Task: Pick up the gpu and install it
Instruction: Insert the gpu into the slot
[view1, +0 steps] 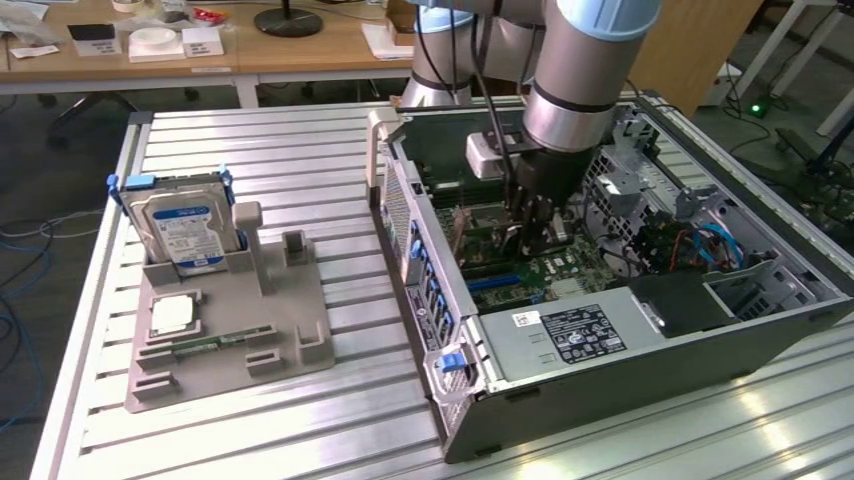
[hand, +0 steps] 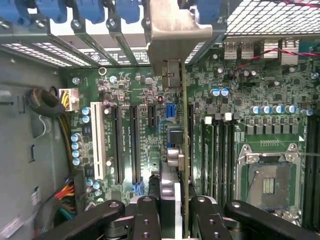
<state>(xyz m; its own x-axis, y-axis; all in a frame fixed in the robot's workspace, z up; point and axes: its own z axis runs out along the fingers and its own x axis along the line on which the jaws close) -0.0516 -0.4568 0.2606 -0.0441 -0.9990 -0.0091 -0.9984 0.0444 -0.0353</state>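
Exterior view gives me the open computer case (view1: 747, 330) lying on its side on the slatted metal table (view1: 307, 170), and I place everything else from that case. The arm (view1: 587, 70) comes down steeply from above, its wrist pointed straight into the case's open side, over the motherboard (view1: 561, 270). Beside the case, toward the exterior view's left, sits a grey parts holder (view1: 287, 330); a hard drive (view1: 187, 230) with a blue-and-white label stands upright in it, a small memory stick (view1: 214, 343) lies flat near its front, and a squarish chip (view1: 174, 315) lies between them. These are well apart from the arm. Inside the case, the grey power supply (view1: 581, 330) lies along the near wall and bundled cables (view1: 694, 245) hang toward the exterior view's right, both close to the arm's path.

In the wrist view I see the gripper (hand: 175, 210) low over the motherboard, its black fingers (hand: 147, 215) closed narrowly on the gpu (hand: 184, 150), which I see edge-on, standing upright. Its silver end bracket (hand: 172, 35) meets the row of rear slot covers (hand: 90, 30) in the case wall. The card stands among the long expansion slots (hand: 135, 145), with the empty processor socket (hand: 270, 182) on its other side. I cannot tell whether its edge is seated in a slot.
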